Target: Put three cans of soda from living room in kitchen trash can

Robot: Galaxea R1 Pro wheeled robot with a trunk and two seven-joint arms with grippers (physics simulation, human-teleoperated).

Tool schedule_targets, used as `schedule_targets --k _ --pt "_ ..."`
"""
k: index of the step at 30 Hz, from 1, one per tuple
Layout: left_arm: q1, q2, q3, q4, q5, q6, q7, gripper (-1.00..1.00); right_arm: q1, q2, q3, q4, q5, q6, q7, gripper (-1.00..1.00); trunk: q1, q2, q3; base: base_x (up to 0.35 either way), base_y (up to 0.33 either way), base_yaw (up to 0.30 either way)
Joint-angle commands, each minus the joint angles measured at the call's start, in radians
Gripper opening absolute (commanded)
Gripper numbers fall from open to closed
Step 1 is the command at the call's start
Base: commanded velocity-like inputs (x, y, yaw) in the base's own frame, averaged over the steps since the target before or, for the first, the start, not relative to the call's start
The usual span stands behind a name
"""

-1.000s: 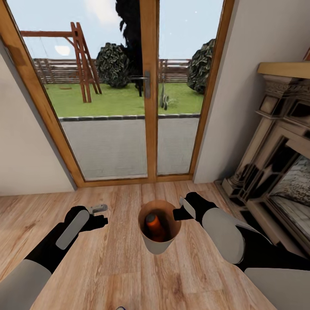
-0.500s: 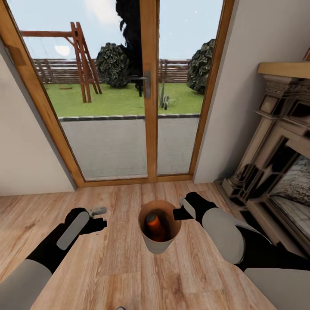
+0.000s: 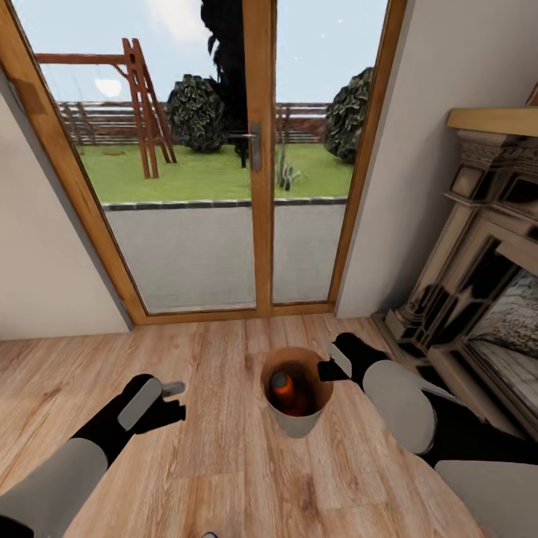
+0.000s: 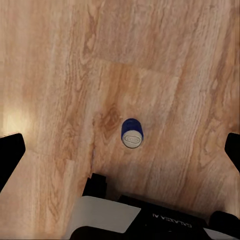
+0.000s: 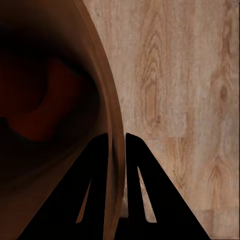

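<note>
The trash can (image 3: 299, 424), pale outside and orange-brown inside, stands upright over the plank floor between my arms. An orange soda can (image 3: 282, 385) leans inside it. My right gripper (image 3: 326, 370) is shut on the bin's right rim; the right wrist view shows the bin's rim wall (image 5: 111, 107) pinched between both dark fingers. The dark blue soda can (image 4: 132, 133) stands upright on the floor in the left wrist view, straight below my left gripper (image 3: 178, 399), which is open wide and empty above it.
Wood-framed glass doors (image 3: 258, 157) close off the room ahead, with a garden behind them. A stone fireplace (image 3: 478, 299) juts out at the right. A pale wall (image 3: 37, 246) is at the left. Light wood floor (image 3: 217, 463) lies around the bin.
The bin has shifted to the right with my right gripper holding its rim. My left arm has drawn back toward me and lower.
</note>
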Motion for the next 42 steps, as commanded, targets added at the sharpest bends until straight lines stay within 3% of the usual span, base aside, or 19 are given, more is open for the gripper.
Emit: schedule_targets --k 1,6,9,12,17,25,42 --pt "-0.006 -0.001 -0.001 0.019 -0.002 -0.002 -0.015 1.0 0.0 -0.005 -0.027 0.002 -0.024 -0.002 -0.025 -1.0 0.0 0.0 0.0 0.0 0.0 0.0" --pt "-0.014 -0.001 -0.003 0.081 -0.041 -0.007 -0.068 1.0 0.0 -0.012 -0.098 0.003 -0.026 0.001 -0.07 -1.0 0.0 0.0 0.0 0.0 0.0 0.0" --pt "-0.015 -0.001 -0.003 0.119 -0.057 -0.016 -0.117 1.0 0.0 -0.013 -0.11 0.004 -0.027 0.002 -0.076 -1.0 0.0 0.0 0.0 0.0 0.0 0.0" --pt "-0.016 -0.002 -0.003 0.171 -0.108 -0.044 -0.183 1.0 0.0 -0.014 -0.119 0.005 -0.028 0.003 -0.079 -1.0 0.0 0.0 0.0 0.0 0.0 0.0" --pt "-0.016 -0.001 -0.002 0.197 -0.16 -0.057 -0.23 1.0 0.0 -0.014 -0.122 0.006 -0.028 0.003 -0.08 -1.0 0.0 0.0 0.0 0.0 0.0 0.0" --pt "-0.014 0.0 0.0 0.302 -0.179 -0.156 -0.284 1.0 0.0 -0.008 -0.115 0.006 -0.026 0.004 -0.079 -1.0 0.0 0.0 0.0 0.0 0.0 0.0" --pt "-0.013 -0.01 0.002 0.327 -0.183 -0.187 -0.317 1.0 0.0 -0.004 -0.109 0.006 -0.025 0.005 -0.077 -1.0 0.0 0.0 0.0 0.0 0.0 0.0"
